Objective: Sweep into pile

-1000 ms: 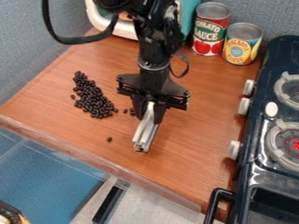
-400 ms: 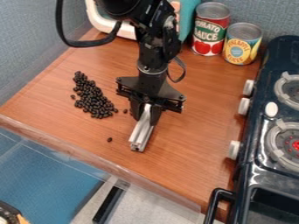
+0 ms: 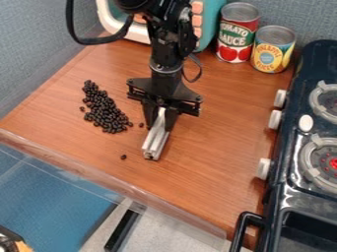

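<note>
The gripper (image 3: 159, 118) hangs over the middle of the counter, right of the beans, shut on a pale metal bar (image 3: 155, 138) that slants down toward the front. Dark beans (image 3: 105, 110) lie in an elongated heap at the left of the counter. A single bean (image 3: 123, 157) sits apart in front of the heap, left of the bar's lower end. Another stray bean (image 3: 141, 125) rests between the heap and the gripper.
Behind the arm stand a teal and white toy appliance (image 3: 209, 24), a red tomato can (image 3: 236, 33) and a yellow can (image 3: 272, 49). A dark toy stove (image 3: 289, 162) lines the right side. The counter's front edge (image 3: 112, 178) runs slantwise below the beans.
The gripper and bar have moved left, toward the beans, and lately a little up the view. The stray bean beside the gripper a second ago still shows. The heap looks the same.
</note>
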You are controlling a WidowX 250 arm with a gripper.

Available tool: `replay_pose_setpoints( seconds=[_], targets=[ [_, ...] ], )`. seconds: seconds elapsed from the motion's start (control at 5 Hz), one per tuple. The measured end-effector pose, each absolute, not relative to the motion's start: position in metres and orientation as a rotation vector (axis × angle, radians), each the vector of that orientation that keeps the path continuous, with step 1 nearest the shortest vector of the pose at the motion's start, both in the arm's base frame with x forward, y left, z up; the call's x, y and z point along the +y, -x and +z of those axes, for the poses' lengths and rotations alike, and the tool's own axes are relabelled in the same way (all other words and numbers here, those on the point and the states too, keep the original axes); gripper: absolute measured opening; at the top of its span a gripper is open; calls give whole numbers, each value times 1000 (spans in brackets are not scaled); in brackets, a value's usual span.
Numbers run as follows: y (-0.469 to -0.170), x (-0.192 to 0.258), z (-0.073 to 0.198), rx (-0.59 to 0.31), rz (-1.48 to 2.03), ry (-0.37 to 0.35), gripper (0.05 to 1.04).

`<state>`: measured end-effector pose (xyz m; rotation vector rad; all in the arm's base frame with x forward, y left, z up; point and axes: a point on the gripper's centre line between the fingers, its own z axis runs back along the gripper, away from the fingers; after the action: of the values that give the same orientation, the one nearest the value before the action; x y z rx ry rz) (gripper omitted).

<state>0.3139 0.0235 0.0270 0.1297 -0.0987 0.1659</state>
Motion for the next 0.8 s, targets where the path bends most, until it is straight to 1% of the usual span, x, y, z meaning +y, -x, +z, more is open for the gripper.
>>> replay_pose_setpoints(
  seconds=[0.2, 0.4, 0.6, 0.8],
  targets=[
    [-309, 40, 26, -82, 152, -178, 332],
    [-299, 52, 27, -71, 134, -212, 332],
    [-294, 69, 28, -63, 135, -235, 331],
    [-298, 90, 36, -73, 200, -243, 331]
  ],
)
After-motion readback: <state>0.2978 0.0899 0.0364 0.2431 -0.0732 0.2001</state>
